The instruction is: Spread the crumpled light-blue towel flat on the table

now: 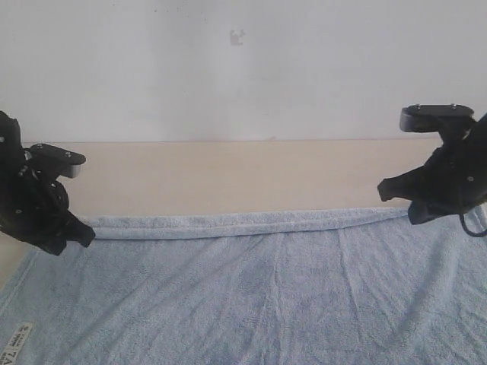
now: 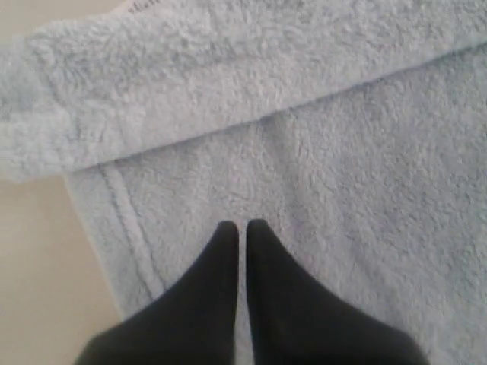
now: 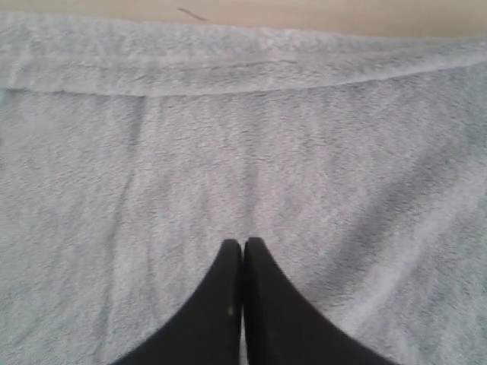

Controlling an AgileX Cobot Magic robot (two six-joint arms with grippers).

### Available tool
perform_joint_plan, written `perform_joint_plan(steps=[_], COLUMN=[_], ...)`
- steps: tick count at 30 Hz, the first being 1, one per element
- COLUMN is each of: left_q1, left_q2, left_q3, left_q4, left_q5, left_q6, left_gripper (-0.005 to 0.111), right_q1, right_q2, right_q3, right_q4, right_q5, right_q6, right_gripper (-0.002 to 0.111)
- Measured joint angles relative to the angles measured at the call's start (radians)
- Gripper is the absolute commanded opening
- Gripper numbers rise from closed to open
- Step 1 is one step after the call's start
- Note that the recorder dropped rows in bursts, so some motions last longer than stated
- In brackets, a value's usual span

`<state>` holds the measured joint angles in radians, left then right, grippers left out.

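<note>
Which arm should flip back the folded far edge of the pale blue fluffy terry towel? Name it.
Probably left: the shut left gripper points at the thick fold at the towel's corner.

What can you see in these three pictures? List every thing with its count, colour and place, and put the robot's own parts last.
towel: one, light blue, spread over the near part of the table, its far edge folded back in a narrow strip.
label: one, white with dark print, at the towel's near left corner in the exterior view.
table: one, pale beige, under the towel and showing behind it.
wall: one, white-grey, behind the table.
mark: one, small and grey, high on the wall.
left gripper: one, black, shut, over the towel's far left corner, holding nothing.
right gripper: one, black, shut, over the towel near its far edge on the right, holding nothing.
</note>
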<state>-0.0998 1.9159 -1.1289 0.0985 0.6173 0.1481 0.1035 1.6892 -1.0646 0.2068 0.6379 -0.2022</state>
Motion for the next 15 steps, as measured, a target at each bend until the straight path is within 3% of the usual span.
perform_joint_plan(steps=[9, 15], left_q1=[0.000, 0.000], left_q2=[0.049, 0.065], left_q3=[0.000, 0.000], left_q4=[0.015, 0.015], left_q5=[-0.168, -0.253], left_q6=[-0.013, -0.015], left_gripper=[0.004, 0.004], right_q1=[0.118, 0.126], right_q2=[0.000, 0.000], right_q3=[0.000, 0.000], right_q4=[0.021, 0.026], right_q5=[0.000, -0.003], right_q6=[-0.055, -0.057], right_gripper=[0.000, 0.000])
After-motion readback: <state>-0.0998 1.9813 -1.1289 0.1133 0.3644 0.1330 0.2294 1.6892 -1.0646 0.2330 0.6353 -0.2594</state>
